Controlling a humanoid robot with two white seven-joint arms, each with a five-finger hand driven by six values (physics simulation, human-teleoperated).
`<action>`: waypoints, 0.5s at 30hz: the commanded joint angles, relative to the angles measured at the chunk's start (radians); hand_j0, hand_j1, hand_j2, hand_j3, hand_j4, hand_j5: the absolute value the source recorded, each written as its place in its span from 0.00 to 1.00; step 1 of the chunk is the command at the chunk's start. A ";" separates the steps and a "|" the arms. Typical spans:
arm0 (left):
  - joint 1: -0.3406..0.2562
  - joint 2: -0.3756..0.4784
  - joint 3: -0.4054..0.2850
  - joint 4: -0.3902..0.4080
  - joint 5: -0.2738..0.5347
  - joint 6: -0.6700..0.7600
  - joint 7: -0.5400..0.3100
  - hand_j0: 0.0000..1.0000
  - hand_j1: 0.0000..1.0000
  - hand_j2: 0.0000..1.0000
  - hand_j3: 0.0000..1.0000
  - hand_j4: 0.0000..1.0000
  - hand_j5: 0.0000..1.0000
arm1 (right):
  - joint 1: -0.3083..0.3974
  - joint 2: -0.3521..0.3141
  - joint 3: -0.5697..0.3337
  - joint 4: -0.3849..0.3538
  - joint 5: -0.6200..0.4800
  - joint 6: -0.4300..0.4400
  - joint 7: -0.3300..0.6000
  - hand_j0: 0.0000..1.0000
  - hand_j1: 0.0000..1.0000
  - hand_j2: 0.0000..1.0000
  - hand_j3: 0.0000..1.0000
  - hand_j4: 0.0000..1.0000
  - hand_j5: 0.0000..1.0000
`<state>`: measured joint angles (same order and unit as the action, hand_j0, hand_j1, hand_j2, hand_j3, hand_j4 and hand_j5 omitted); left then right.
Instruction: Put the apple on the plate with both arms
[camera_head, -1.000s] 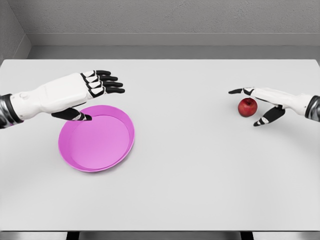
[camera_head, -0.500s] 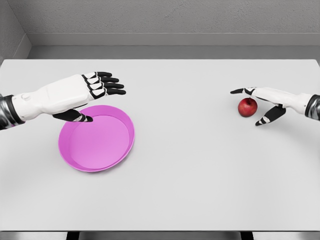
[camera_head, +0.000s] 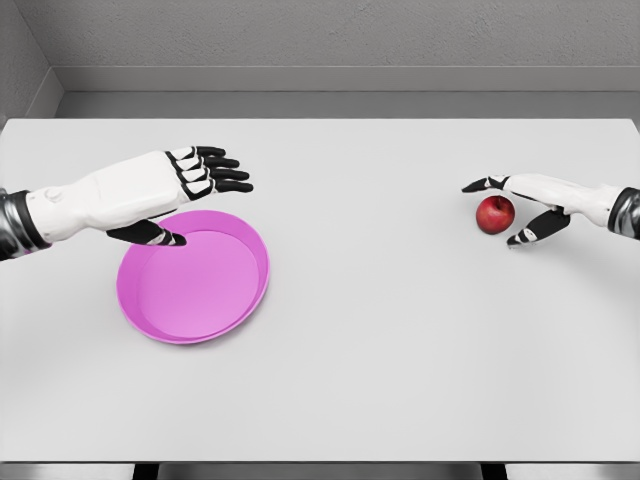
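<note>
A small red apple (camera_head: 495, 214) sits on the white table at the right. My right hand (camera_head: 505, 208) reaches in from the right edge and brackets the apple, fingers spread above it and thumb below, not closed on it. A round magenta plate (camera_head: 193, 277) lies at the left of the table. My left hand (camera_head: 200, 190) hovers over the plate's far rim, fingers extended and relaxed, thumb pointing down toward the plate, holding nothing.
The white table (camera_head: 370, 330) fills the view, with a grey wall behind its far edge. Nothing else stands between the plate and the apple.
The right hand's thumb has drawn slightly closer to the apple and the hand shifted a little right. The left hand has barely moved.
</note>
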<state>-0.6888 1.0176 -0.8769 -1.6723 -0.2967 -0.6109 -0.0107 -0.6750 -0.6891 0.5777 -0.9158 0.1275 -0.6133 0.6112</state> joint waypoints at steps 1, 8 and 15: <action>0.000 -0.001 0.001 0.000 0.007 0.000 0.000 1.00 1.00 1.00 1.00 1.00 1.00 | 0.000 0.000 -0.001 0.000 -0.005 0.002 0.000 0.82 0.82 0.82 0.82 0.82 0.82; 0.000 -0.001 -0.001 0.000 0.007 0.000 0.000 1.00 1.00 1.00 1.00 1.00 1.00 | 0.000 0.002 -0.001 0.001 0.000 0.002 0.000 0.74 0.74 0.74 0.74 0.74 0.74; 0.000 -0.001 -0.001 0.000 0.007 0.000 0.000 1.00 1.00 1.00 1.00 1.00 1.00 | 0.000 0.017 0.001 0.012 0.021 0.002 0.000 0.73 0.73 0.73 0.73 0.73 0.73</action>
<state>-0.6888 1.0163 -0.8781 -1.6720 -0.2967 -0.6109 -0.0113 -0.6750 -0.6742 0.5780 -0.9071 0.1504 -0.6133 0.6111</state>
